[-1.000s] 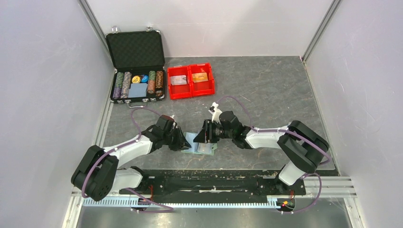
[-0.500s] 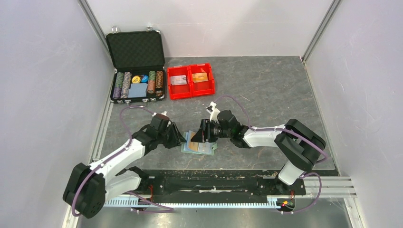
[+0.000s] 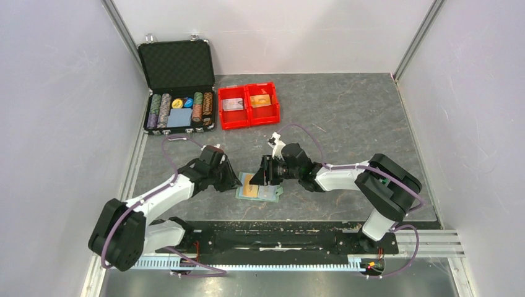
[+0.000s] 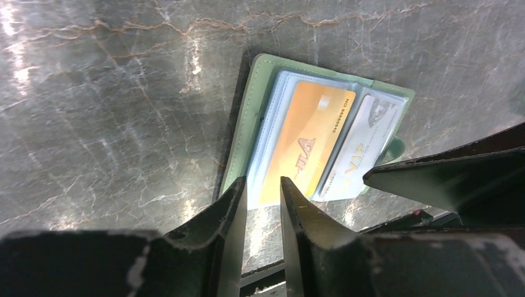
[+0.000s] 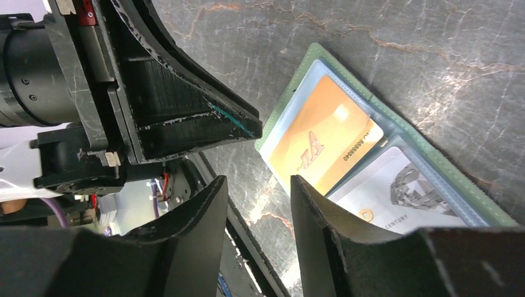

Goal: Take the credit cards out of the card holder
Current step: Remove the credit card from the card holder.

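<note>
The card holder (image 3: 272, 193) lies open and flat on the table near the front edge, between my two grippers. An orange credit card (image 4: 309, 139) and a whitish-grey credit card (image 4: 362, 145) sit side by side in its clear pockets. Both also show in the right wrist view, the orange card (image 5: 322, 145) and the whitish card (image 5: 402, 198). My left gripper (image 4: 263, 180) hovers at the holder's left end, jaws narrowly apart and empty. My right gripper (image 5: 257, 179) is open and empty just over the middle of the holder's back edge, facing the left gripper (image 3: 234, 182).
A red two-compartment bin (image 3: 248, 105) holding cards stands at the back. An open black poker-chip case (image 3: 178, 93) sits to its left. The table's front edge and the arm rail (image 3: 272, 238) lie just below the holder.
The holder now lies open with the orange card showing. My left gripper drew back from over it to its left end. My right gripper shifted slightly left.
</note>
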### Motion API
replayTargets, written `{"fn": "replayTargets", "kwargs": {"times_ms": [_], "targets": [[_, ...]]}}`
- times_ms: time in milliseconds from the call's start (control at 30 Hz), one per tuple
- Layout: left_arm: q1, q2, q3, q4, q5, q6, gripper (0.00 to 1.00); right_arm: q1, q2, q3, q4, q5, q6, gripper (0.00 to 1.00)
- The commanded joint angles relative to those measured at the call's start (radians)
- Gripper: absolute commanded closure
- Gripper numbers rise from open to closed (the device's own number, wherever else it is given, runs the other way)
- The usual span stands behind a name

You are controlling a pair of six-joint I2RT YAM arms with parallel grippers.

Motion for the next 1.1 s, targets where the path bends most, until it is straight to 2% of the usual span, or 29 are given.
{"fn": "replayTargets", "kwargs": {"times_ms": [0,200,500,733,867,1067], "targets": [[0.003,0.057,0.047,0.094,0.061,0.070,0.70,-0.003,0.031,0.068,-0.030,0.038,-0.052,0.56],[0.004,0.101,0.030,0.138,0.063,0.078,0.80,-0.017,0.073,0.113,-0.094,0.077,-0.071,0.58],[0.004,0.166,-0.029,0.160,0.062,0.067,0.90,-0.015,0.096,0.128,-0.230,0.183,-0.088,0.58],[0.003,0.180,-0.051,0.168,0.076,0.061,0.91,-0.016,0.126,0.145,-0.261,0.197,-0.094,0.57],[0.004,0.178,-0.066,0.179,0.086,0.055,0.91,-0.016,0.128,0.134,-0.214,0.170,-0.088,0.58],[0.003,0.175,-0.075,0.184,0.089,0.053,0.91,-0.016,0.133,0.107,-0.153,0.146,-0.065,0.64]]}}
